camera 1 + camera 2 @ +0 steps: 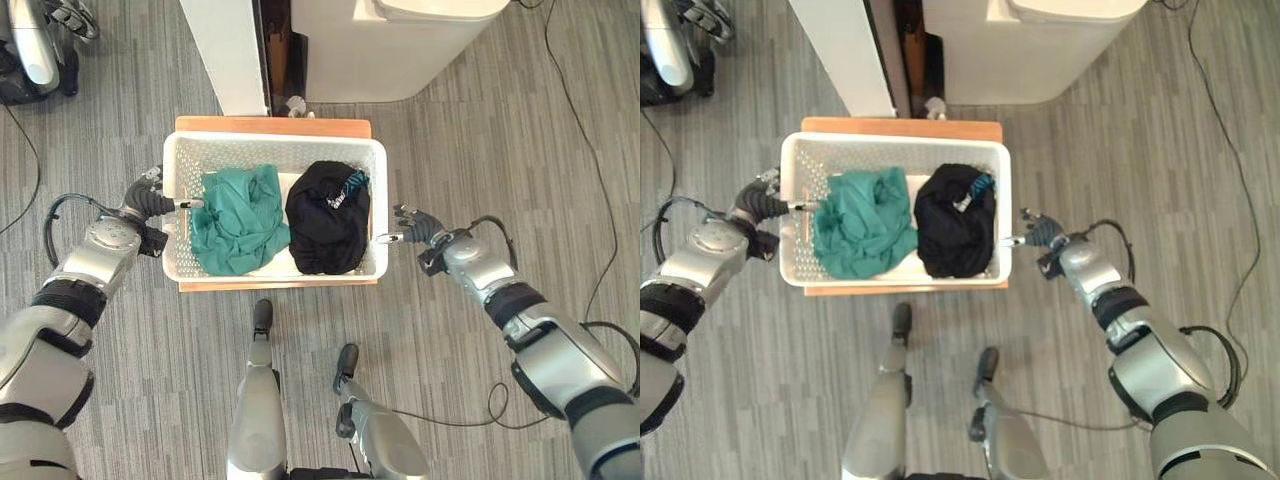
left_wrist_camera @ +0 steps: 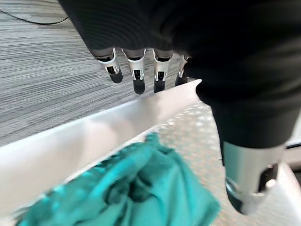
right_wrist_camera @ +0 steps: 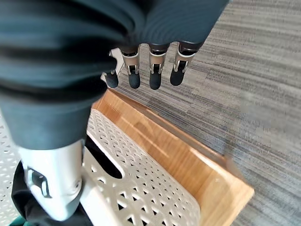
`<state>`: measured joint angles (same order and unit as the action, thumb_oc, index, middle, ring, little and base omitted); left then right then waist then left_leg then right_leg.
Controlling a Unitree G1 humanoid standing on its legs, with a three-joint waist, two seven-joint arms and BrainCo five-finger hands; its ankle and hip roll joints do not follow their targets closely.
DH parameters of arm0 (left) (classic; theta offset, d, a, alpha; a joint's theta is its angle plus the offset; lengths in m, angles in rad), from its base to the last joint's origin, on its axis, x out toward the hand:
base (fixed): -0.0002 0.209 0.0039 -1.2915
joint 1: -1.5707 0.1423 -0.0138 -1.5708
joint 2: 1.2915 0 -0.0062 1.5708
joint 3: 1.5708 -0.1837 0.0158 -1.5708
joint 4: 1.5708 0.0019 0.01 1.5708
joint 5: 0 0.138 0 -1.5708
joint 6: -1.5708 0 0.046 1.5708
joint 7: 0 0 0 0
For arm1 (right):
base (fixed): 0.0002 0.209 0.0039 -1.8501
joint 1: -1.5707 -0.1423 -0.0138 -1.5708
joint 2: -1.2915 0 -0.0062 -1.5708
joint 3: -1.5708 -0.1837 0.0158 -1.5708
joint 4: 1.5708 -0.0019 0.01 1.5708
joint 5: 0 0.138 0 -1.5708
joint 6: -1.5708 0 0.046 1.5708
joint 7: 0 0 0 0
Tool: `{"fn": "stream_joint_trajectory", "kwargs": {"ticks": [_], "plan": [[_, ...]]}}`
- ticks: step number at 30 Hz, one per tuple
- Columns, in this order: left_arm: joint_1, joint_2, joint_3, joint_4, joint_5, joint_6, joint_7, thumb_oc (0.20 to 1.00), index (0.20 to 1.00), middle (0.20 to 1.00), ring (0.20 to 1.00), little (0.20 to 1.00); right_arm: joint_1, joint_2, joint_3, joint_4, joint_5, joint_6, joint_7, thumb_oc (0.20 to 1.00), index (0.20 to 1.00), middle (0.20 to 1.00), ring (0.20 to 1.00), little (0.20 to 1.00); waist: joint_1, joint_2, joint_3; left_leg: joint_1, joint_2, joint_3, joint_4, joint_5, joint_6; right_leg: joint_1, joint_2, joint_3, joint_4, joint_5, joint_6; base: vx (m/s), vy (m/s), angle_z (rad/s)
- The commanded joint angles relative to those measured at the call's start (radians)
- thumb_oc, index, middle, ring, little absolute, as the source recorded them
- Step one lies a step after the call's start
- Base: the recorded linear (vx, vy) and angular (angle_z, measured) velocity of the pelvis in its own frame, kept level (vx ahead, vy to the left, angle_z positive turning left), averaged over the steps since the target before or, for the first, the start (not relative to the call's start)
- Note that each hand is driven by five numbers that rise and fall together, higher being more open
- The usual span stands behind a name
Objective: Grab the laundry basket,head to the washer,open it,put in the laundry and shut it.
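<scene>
- Now one white perforated plastic laundry basket (image 1: 274, 145), rectangular, sits on a low wooden surface (image 1: 272, 125).
- Two crumpled garments lie inside: a teal cloth (image 1: 238, 220) beside a black cloth (image 1: 328, 218).
- Left hand (image 1: 150, 203) at the basket's left rim, fingers (image 2: 136, 75) relaxed, grasping nothing.
- Right hand (image 1: 420, 224) beside the right rim, fingers (image 3: 155, 70) likewise released.
</scene>
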<state>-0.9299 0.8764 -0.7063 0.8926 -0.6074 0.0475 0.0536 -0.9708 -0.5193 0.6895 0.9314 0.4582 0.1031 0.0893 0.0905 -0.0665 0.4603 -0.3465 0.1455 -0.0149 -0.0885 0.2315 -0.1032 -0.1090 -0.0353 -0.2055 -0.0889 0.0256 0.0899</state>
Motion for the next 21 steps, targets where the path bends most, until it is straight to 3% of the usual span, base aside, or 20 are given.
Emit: {"fn": "stream_joint_trajectory", "kwargs": {"ticks": [1, 11, 12, 13, 14, 15, 18, 19, 21], "plan": [[-0.142, -0.048, -0.018, 0.207, 0.097, -0.002, -0.021, 1.0, 1.0, 1.0, 1.0, 1.0, -0.082, -0.024, 0.02, 0.077, -0.004, -0.009, -0.032, 1.0, 1.0, 1.0, 1.0, 1.0, -0.008, -0.006, 0.002, 0.022, 0.02, 0.017, 0.073, -0.088, 0.009, -0.095, -0.087, -0.013, 0.027, 0.059, 0.052, 0.0, 0.0, 0.0], [-0.288, -0.165, -0.091, 0.439, 0.172, 0.0, -0.043, 1.0, 1.0, 1.0, 1.0, 1.0, -0.155, 0.092, 0.058, 0.262, 0.056, -0.01, -0.02, 1.0, 1.0, 1.0, 1.0, 1.0, -0.003, -0.023, 0.028, -0.007, 0.025, 0.012, 0.081, -0.084, 0.008, -0.121, -0.077, -0.017, 0.027, 0.063, 0.05, 0.0, 0.0, 0.0], [-0.297, -0.182, -0.096, 0.458, 0.175, 0.004, -0.043, 0.777, 0.777, 0.777, 0.777, 0.777, -0.165, 0.11, 0.064, 0.292, 0.06, -0.003, -0.018, 1.0, 1.0, 1.0, 1.0, 1.0, -0.002, -0.025, 0.03, -0.01, 0.025, 0.009, 0.078, -0.082, 0.008, -0.125, -0.076, -0.019, 0.028, 0.063, 0.049, 0.0, 0.0, 0.0], [-0.302, -0.193, -0.094, 0.47, 0.175, 0.005, -0.043, 0.664, 0.664, 0.664, 0.664, 0.664, -0.17, 0.121, 0.062, 0.313, 0.066, 0.0, -0.019, 1.0, 1.0, 1.0, 1.0, 1.0, -0.002, -0.026, 0.031, -0.011, 0.025, 0.009, 0.075, -0.079, 0.007, -0.127, -0.075, -0.019, 0.028, 0.064, 0.048, 0.0, 0.0, 0.0], [-0.309, -0.203, -0.095, 0.484, 0.174, 0.007, -0.046, 0.247, 0.247, 0.247, 0.247, 0.247, -0.177, 0.132, 0.063, 0.343, 0.069, 0.003, -0.018, 1.0, 1.0, 1.0, 1.0, 1.0, -0.001, -0.026, 0.032, -0.015, 0.025, 0.006, 0.072, -0.076, 0.007, -0.13, -0.074, -0.02, 0.027, 0.063, 0.048, 0.0, 0.0, 0.0], [-0.315, -0.218, -0.098, 0.494, 0.18, 0.009, -0.048, 0.2, 0.2, 0.2, 0.2, 0.2, -0.185, 0.143, 0.069, 0.368, 0.064, 0.009, -0.014, 1.0, 1.0, 1.0, 1.0, 1.0, -0.001, -0.028, 0.033, -0.017, 0.025, 0.005, 0.067, -0.073, 0.007, -0.131, -0.074, -0.021, 0.026, 0.063, 0.047, 0.0, 0.0, 0.0], [-0.317, -0.245, -0.115, 0.512, 0.216, 0.014, -0.057, 0.2, 0.2, 0.2, 0.2, 0.2, -0.197, 0.172, 0.082, 0.432, 0.04, 0.019, -0.009, 1.0, 1.0, 1.0, 1.0, 1.0, 0.0, -0.03, 0.036, -0.018, 0.023, 0.006, 0.053, -0.067, 0.007, -0.135, -0.071, -0.022, 0.025, 0.063, 0.047, 0.0, 0.0, 0.0], [-0.317, -0.252, -0.126, 0.515, 0.243, 0.017, -0.062, 0.2, 0.2, 0.2, 0.2, 0.2, -0.197, 0.181, 0.085, 0.449, 0.026, 0.022, -0.006, 0.567, 0.567, 0.567, 0.567, 0.567, -0.002, -0.03, 0.032, -0.025, 0.022, 0.004, 0.049, -0.064, 0.007, -0.14, -0.072, -0.026, 0.024, 0.063, 0.047, 0.0, 0.0, 0.0], [-0.315, -0.263, -0.144, 0.511, 0.294, 0.014, -0.069, 0.2, 0.2, 0.2, 0.2, 0.2, -0.193, 0.192, 0.086, 0.464, 0.016, 0.021, -0.006, 0.2, 0.2, 0.2, 0.2, 0.2, -0.002, -0.03, 0.032, -0.028, 0.02, 0.002, 0.04, -0.06, 0.007, -0.143, -0.072, -0.029, 0.024, 0.063, 0.047, 0.0, 0.0, 0.0]]}}
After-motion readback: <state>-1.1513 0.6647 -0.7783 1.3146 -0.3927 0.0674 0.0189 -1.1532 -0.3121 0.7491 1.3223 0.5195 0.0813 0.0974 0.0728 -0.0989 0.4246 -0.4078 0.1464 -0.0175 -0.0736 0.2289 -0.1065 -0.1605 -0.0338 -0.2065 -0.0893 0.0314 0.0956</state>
